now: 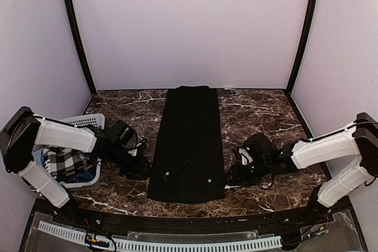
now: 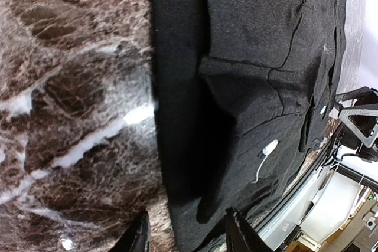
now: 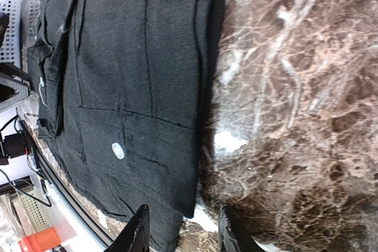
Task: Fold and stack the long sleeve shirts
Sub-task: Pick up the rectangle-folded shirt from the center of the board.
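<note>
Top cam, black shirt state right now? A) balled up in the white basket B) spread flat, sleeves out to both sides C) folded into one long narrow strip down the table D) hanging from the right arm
C: the black shirt lies flat as a single long strip running from the far side of the table toward its near edge, with no sleeve sticking out sideways.

Soft, even overhead light keeps the pale walls bright. The black shirt point(image 1: 188, 146) loses detail in shadow. White glare patches sit on the glossy tabletop point(image 2: 71, 87) in both wrist views.
</note>
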Tool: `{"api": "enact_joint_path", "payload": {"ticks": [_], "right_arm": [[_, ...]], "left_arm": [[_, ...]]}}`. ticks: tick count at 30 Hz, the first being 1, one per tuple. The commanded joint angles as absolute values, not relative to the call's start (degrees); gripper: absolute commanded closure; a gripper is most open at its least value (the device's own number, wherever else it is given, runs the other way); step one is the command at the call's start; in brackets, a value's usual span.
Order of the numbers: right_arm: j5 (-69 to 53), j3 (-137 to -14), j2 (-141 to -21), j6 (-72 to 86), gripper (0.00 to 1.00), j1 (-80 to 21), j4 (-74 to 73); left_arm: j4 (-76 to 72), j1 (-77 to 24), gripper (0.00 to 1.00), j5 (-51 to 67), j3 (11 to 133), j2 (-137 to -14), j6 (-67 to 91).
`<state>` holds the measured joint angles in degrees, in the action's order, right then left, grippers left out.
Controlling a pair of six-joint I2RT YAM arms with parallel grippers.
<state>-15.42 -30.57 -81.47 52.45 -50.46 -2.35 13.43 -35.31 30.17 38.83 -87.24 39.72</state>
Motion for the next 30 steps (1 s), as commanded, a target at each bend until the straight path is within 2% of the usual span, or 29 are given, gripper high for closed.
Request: {"api": "enact_joint_path", "payload": {"ticks": [1, 11, 18, 23, 30], "right_arm": [[-17.9, -28.2, -83.3, 53.1, 0.64, -50.1, -0.3], [-21.4, -25.5, -86.7, 54.6, 0.70, -50.2, 6.6], [-21.9, -25.6, -88.1, 55.8, 0.74, -50.2, 9.0], [-20.5, -26.8, -87.6, 55.6, 0.83, -50.1, 7.6], [-18.1, -28.9, -85.2, 54.6, 0.99, -50.1, 5.2]], "left_arm": [[13.3, -36.8, 0.59, 28.9, 38.4, -89.0, 41.4], [11.9, -39.6, 0.70, 27.8, 38.2, -92.0, 44.2], [10.3, -40.0, 0.83, 29.9, 38.9, -92.1, 45.0], [10.0, -40.0, 0.94, 31.1, 39.1, -91.2, 44.8], [10.6, -40.0, 0.99, 32.0, 39.0, -88.1, 44.2]]}}
